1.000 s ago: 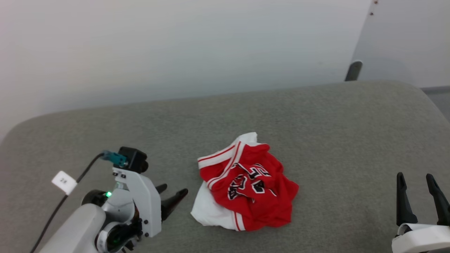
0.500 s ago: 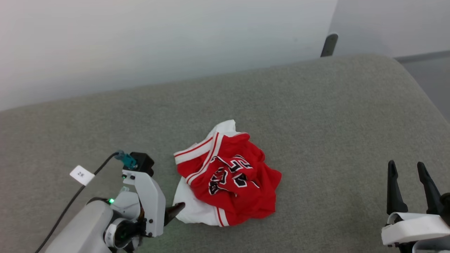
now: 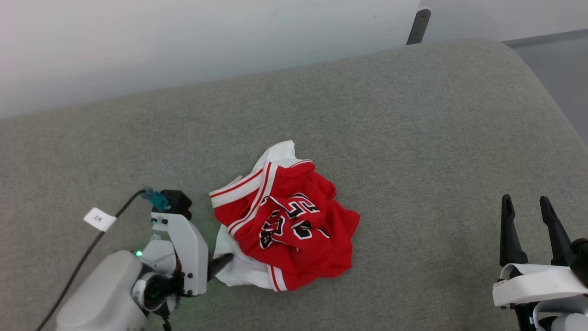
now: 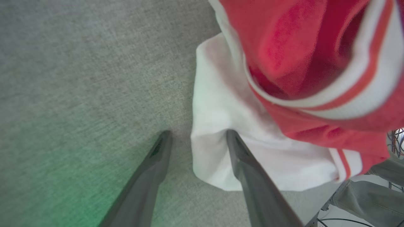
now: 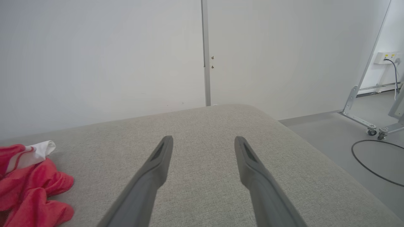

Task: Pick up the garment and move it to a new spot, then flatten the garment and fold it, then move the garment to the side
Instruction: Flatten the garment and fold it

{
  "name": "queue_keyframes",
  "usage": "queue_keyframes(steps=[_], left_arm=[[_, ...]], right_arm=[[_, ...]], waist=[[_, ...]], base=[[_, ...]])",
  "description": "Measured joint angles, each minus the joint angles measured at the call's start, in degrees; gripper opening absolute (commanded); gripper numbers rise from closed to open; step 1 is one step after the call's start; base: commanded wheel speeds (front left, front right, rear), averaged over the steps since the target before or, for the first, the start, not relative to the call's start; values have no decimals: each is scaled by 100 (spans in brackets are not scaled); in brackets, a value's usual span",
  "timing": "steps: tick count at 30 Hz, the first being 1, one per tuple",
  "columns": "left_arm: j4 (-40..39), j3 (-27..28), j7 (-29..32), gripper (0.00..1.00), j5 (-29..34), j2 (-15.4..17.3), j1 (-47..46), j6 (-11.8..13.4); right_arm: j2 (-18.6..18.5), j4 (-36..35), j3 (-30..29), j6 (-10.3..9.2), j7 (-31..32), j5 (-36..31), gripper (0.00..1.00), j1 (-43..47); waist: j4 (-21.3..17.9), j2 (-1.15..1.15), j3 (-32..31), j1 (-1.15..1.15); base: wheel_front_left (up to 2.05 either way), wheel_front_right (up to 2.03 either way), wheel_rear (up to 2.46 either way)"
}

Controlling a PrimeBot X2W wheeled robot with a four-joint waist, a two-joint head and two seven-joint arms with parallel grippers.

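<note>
The garment (image 3: 285,220) lies crumpled in the middle of the grey padded table (image 3: 413,138), red with black white-outlined lettering, striped trim and a white sleeve at its lower left. My left gripper (image 3: 220,266) is open at that white sleeve. In the left wrist view the gripper (image 4: 198,134) straddles the sleeve's edge (image 4: 214,126), with one finger on the white cloth and the other on bare table. My right gripper (image 3: 525,202) stands open at the lower right, well clear of the garment. In the right wrist view it (image 5: 203,140) hovers over bare table, with the garment (image 5: 28,186) at far left.
A pale wall runs behind the table, with a dark post (image 3: 415,25) at the far edge. The table's right edge drops to grey floor (image 3: 551,69), where a black cable (image 5: 372,164) and a wheeled frame (image 5: 363,116) stand. A white tag (image 3: 97,219) hangs on my left arm's cable.
The head camera has shifted, so the whole scene sits higher and further left. My left gripper has moved from beside the garment onto its white lower-left edge. The right gripper stays open.
</note>
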Motion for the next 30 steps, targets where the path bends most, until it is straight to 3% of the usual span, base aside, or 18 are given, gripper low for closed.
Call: queue_keyframes(steps=[1, 2, 15, 30], left_arm=[[42, 2, 22, 9, -29, -8, -20, -21], [77, -8, 37, 0, -34, -11, -48, -55], [94, -45, 314, 0, -141, -7, -204, -90], [-354, 146, 438, 0, 46, 926, -406, 102]], right_arm=[[2, 2, -4, 0, 0, 0, 100, 0], [3, 1, -12, 0, 0, -2, 100, 0], [-96, -45, -64, 0, 0, -101, 100, 4], [-335, -130, 140, 0, 188, -97, 100, 174]], waist=[[3, 0, 11, 0], [13, 0, 16, 0], [320, 0, -122, 0], [893, 0, -598, 0]], base=[[0, 0, 0], [0, 0, 0], [0, 0, 0], [0, 0, 0]])
